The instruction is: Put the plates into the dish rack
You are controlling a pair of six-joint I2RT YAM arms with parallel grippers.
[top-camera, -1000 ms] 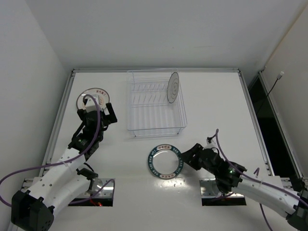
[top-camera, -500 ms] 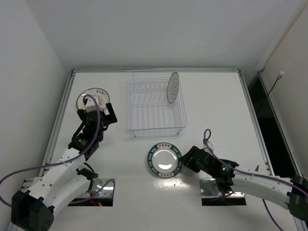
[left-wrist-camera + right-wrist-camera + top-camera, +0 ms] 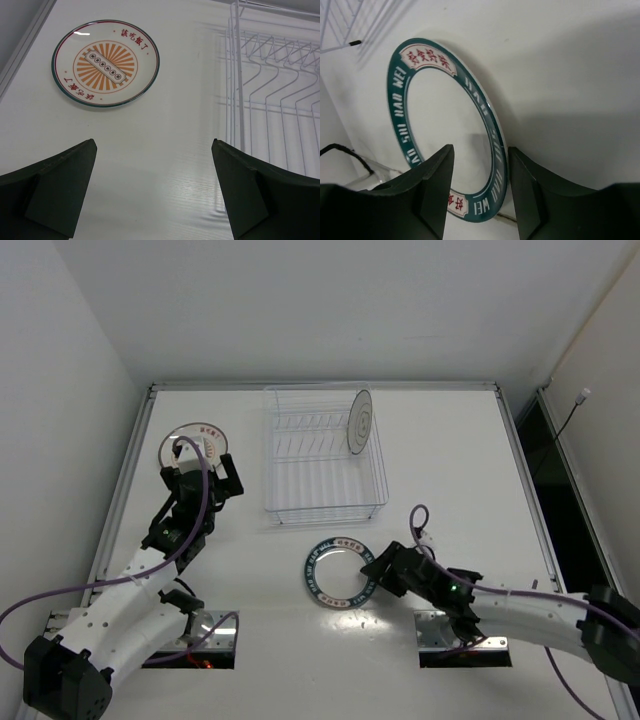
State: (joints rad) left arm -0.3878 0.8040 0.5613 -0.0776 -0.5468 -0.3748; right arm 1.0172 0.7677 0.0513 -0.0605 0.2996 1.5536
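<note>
- The left claw [image 3: 203, 478] has not moved in the last second. It hangs wide open and empty over the desk [image 3: 450, 460], between the red-orange plate [image 3: 192, 443] and the dish rack [image 3: 322, 455].
- That red-orange plate lies flat at the far left, well apart from the rack, and nothing has touched it.
- The rack stands at the far middle. The white plate with the dark motif [image 3: 360, 422] is upright among the tines at its far right, just as before, so 1 of 3 plates is loaded.
- The teal-rimmed plate [image 3: 340, 571] lies near the middle, on the near side of the rack, and has barely shifted.
- The change is on the right. The right claw [image 3: 375, 565] was clear of that plate 1 second ago and has slid left onto its right rim. I judge that a grasp is being set up and that closing comes next.
- Only the left wrist view shows the red-orange plate's [image 3: 105, 63] sunburst motif and the left claw's [image 3: 152, 187] spread with nothing between.
- Only the right wrist view shows the right claw [image 3: 480, 150] partly open, 1 finger either side of the teal rim [image 3: 400, 100]. There is a gap on the inner side, so it is not yet clamped.
- The overhead view alone shows all 3 plates at once.
</note>
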